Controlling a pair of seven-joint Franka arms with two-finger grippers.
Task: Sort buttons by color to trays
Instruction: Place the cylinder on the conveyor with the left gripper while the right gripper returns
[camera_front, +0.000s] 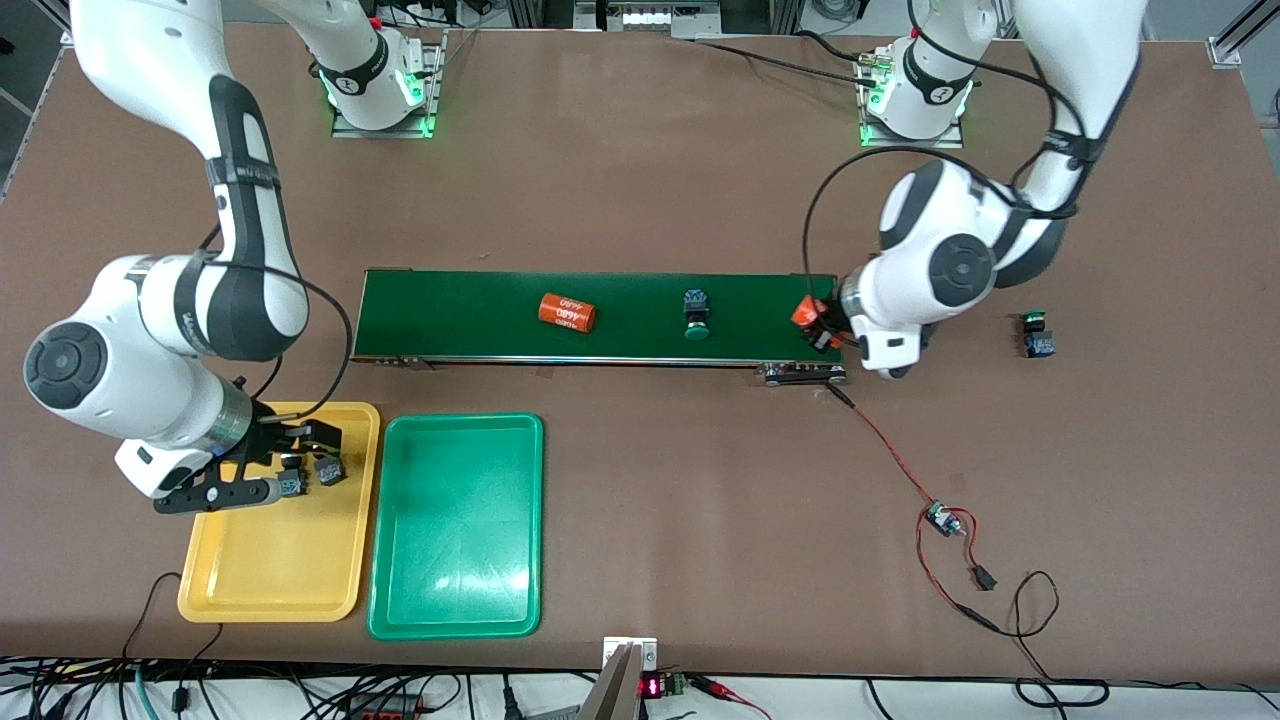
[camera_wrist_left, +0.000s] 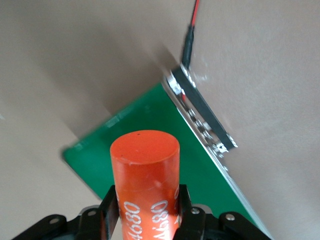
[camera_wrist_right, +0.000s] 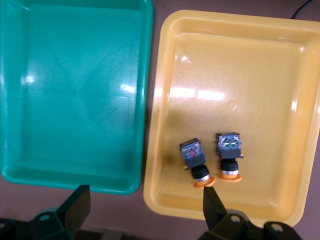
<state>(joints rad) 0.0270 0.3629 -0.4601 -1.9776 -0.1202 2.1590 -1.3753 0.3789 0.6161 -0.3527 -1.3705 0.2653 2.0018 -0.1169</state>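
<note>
Two yellow-orange buttons (camera_wrist_right: 193, 161) (camera_wrist_right: 229, 150) lie in the yellow tray (camera_wrist_right: 250, 65), and they also show in the front view (camera_front: 291, 486) (camera_front: 329, 469). My right gripper (camera_wrist_right: 145, 210) is open and empty above them, over that tray's edge (camera_front: 296, 458). The green tray (camera_front: 455, 560) beside it holds nothing. One green button (camera_front: 696, 312) lies on the conveyor belt (camera_front: 460, 310). The other green button (camera_front: 1036, 335) lies on the table toward the left arm's end. My left gripper (camera_wrist_left: 145, 200) is shut on an orange cylinder (camera_wrist_left: 145, 155) over the belt's end (camera_front: 818, 328).
A second orange cylinder (camera_front: 567, 312) with white print lies on the belt. A red and black wire with a small board (camera_front: 940, 518) runs from the belt's end toward the front camera. Both trays sit nearer the front camera than the belt.
</note>
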